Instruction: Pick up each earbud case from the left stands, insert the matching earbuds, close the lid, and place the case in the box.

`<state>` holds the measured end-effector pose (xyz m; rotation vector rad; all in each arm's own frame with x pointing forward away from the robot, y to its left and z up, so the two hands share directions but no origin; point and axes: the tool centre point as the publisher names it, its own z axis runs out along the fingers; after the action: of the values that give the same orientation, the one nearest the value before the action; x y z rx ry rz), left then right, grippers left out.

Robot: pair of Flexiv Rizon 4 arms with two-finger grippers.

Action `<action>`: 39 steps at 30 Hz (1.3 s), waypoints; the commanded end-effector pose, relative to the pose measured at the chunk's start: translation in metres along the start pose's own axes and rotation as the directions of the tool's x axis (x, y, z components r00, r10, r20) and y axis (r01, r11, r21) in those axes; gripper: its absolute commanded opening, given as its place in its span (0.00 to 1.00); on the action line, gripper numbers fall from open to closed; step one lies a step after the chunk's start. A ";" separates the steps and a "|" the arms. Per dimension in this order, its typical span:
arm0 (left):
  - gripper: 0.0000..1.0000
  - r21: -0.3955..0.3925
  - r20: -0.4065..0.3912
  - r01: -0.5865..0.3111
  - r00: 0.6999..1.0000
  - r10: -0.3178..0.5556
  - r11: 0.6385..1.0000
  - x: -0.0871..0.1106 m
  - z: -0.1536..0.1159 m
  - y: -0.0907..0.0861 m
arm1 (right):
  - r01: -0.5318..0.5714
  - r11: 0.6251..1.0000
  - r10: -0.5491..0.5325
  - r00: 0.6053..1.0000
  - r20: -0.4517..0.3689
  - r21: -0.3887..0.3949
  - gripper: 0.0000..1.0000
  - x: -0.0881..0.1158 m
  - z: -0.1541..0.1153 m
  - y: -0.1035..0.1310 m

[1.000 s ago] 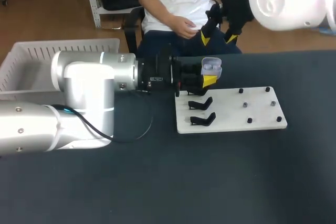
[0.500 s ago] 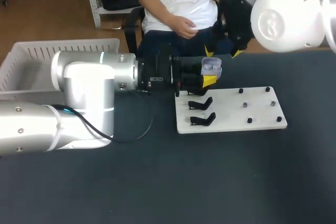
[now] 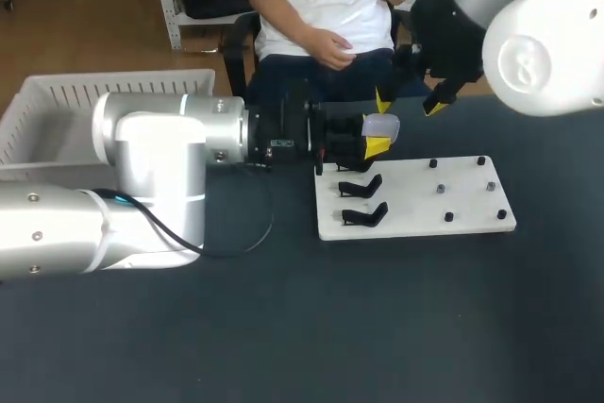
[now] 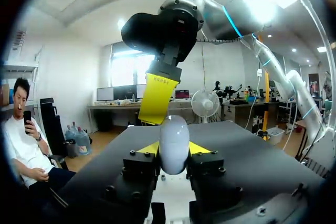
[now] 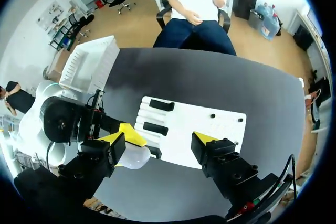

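My left pincer (image 4: 174, 153) grips the earbud case (image 4: 174, 139), lid seemingly shut. My right pincer (image 5: 167, 137), wide open and empty, hangs with one finger just beside it. Next, I judge: delivery to the box (image 3: 113, 92).

Desk (image 3: 396, 327): dark matte top, fills most of the head view. White base plate (image 3: 415, 207) lies flat on it, right of centre, long side running across the view. The plate's right half carries six small studs (image 3: 440, 189) in three rows of two. The middle pair looks grey, the others black. A thin black cable (image 3: 268, 231) lies in a loop on the desk, just left of the plate.
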<state>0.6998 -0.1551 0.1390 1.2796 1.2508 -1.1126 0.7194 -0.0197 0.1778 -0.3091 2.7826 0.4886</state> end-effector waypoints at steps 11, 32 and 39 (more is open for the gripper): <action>0.00 -0.289 -0.065 -0.169 0.986 0.156 0.942 -0.045 -0.137 0.052 | -0.225 0.974 0.219 0.948 0.231 0.000 1.00 0.035 -0.049 -0.071; 0.00 -0.511 -0.330 -0.155 0.944 -0.026 0.846 0.065 -0.313 0.124 | -0.305 0.950 0.311 0.932 0.188 -0.064 1.00 0.063 -0.024 -0.079; 0.03 -0.545 -0.364 -0.121 0.926 -0.104 0.830 0.098 -0.331 0.137 | -0.287 0.950 0.307 0.930 0.204 -0.119 1.00 0.074 -0.014 -0.086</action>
<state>0.8235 0.1891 0.0845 1.0535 1.6985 -0.4211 0.6745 -0.1116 0.1487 0.1386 2.6702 0.6644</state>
